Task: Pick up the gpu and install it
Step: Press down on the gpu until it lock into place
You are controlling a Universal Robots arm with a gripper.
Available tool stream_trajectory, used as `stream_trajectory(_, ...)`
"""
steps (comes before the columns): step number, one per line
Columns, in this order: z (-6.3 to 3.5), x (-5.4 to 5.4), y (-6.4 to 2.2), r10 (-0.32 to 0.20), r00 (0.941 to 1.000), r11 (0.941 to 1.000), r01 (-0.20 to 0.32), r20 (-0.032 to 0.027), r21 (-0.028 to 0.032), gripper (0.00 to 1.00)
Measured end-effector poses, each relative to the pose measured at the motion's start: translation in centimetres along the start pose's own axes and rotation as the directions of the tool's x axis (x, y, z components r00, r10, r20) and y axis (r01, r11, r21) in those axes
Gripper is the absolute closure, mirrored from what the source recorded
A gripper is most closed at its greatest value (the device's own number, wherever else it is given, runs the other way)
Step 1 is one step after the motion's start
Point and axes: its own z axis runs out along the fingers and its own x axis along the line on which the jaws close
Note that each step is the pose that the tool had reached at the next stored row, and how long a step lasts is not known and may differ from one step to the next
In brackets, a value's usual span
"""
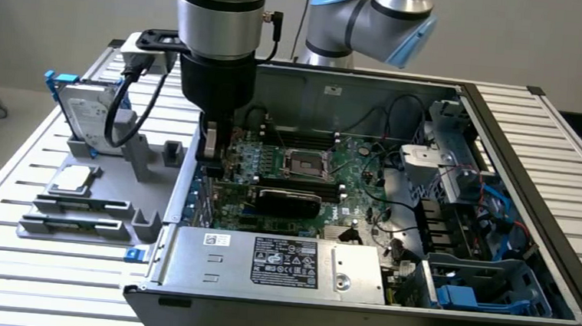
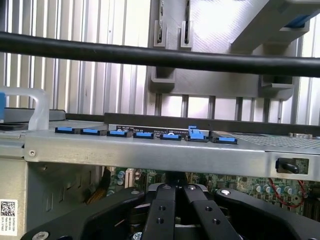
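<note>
The gpu [image 1: 286, 201] is a black-faced card standing on edge across the green motherboard [image 1: 348, 155] inside the open computer case. My gripper [image 1: 209, 151] hangs on the exterior view's left of the card, low at the case's slot-side wall and apart from the card. In the wrist view my gripper [image 2: 175, 194] is shut, its black fingers [image 2: 161, 210] pressed together with nothing between them. Just ahead of them runs the case's metal rail [image 2: 150, 152] with a row of blue clips [image 2: 145, 134], one of which [image 2: 196, 133] sticks up higher than the rest.
A grey holder [image 1: 94, 195] beside the case carries a hard drive in a blue frame [image 1: 84, 114], a processor [image 1: 75, 179] and two memory sticks [image 1: 78, 203]. The power supply [image 1: 274, 262] fills the case's near side, and drive cages with cables [image 1: 455, 174] stand on the exterior view's right.
</note>
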Motion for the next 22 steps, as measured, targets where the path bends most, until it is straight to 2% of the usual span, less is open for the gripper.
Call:
stream_trajectory(3,0.0,-0.01,0.01,0.0,1.0,1.0,0.0,-0.0011,0.0,0.89)
stream_trajectory(10,-0.06,0.0,0.0,0.001,0.9999,1.0,-0.001,-0.0107,-0.0007,0.89)
stream_trajectory(20,0.29,0.04,-0.02,0.001,0.9999,1.0,-0.001,-0.0112,-0.0007,0.89)
stream_trajectory(22,0.33,0.05,-0.02,0.001,1.0,1.0,-0.001,-0.0097,-0.0004,0.89)
